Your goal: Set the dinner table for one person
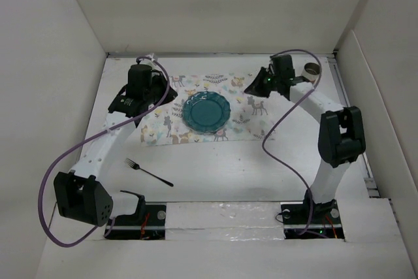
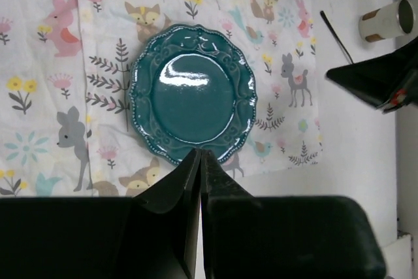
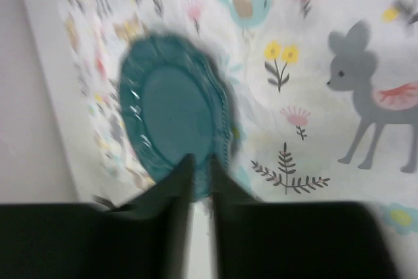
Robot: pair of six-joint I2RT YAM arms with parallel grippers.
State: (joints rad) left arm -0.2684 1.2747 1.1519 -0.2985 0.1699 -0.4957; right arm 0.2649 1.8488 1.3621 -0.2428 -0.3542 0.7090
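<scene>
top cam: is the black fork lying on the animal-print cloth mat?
No, the black fork lies on the plain white table, clear of the mat's near edge.

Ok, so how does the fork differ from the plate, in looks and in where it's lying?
The plate is teal, round and scallop-edged; the fork is dark, thin and straight. The plate sits on the animal-print mat; the fork lies off it on the bare white table, toward its near edge. Both lie flat.

Bright overhead light glares on the plate (image 2: pixel 192 93); right wrist view blurred.
</scene>
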